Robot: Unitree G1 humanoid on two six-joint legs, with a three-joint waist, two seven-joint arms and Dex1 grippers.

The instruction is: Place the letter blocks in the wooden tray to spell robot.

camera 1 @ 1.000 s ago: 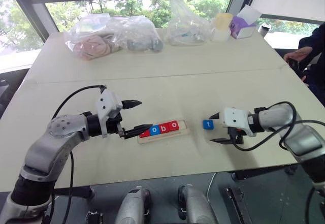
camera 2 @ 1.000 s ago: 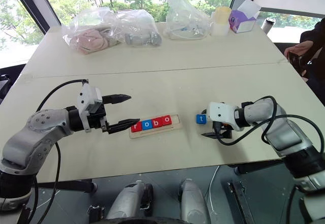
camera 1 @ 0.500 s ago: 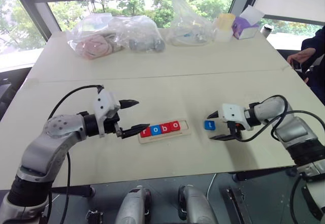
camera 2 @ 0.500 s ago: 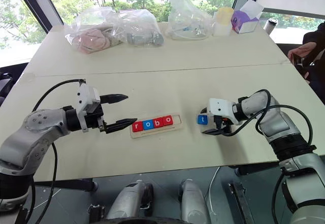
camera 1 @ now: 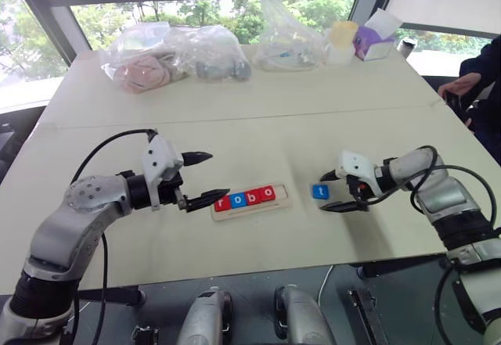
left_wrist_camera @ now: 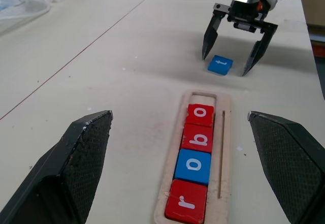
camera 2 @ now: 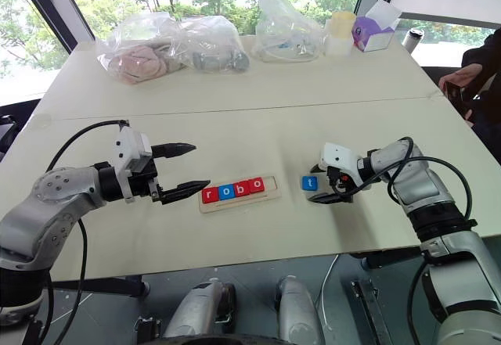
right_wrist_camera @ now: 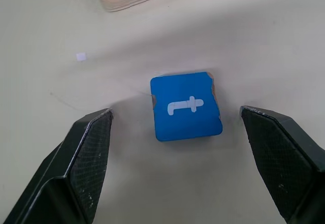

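The wooden tray point(camera 1: 284, 197) lies near the table's front and holds several letter blocks: red r point(camera 1: 221, 203), blue o point(camera 1: 238, 199), red b point(camera 1: 253, 196) and red o point(camera 1: 268, 193). Its right end slot is bare. A blue t block point(camera 1: 320, 192) lies flat on the table just right of the tray. My right gripper point(right_wrist_camera: 175, 112) is open and tilted down, one finger point(right_wrist_camera: 86, 153) on each side of the t block point(right_wrist_camera: 186, 105), not touching it. My left gripper point(camera 1: 218, 176) hovers open at the tray's left end, holding nothing.
Clear plastic bags point(camera 1: 176, 52) with soft items, a yellowish container point(camera 1: 343, 38) and a purple box point(camera 1: 374, 38) stand along the table's far edge. A person's hand point(camera 1: 458, 87) shows at the far right. The table's front edge runs just below the tray.
My right gripper has moved in towards the t block and rolled, so its open fingers now flank it. The left gripper and the tray's blocks have not moved.
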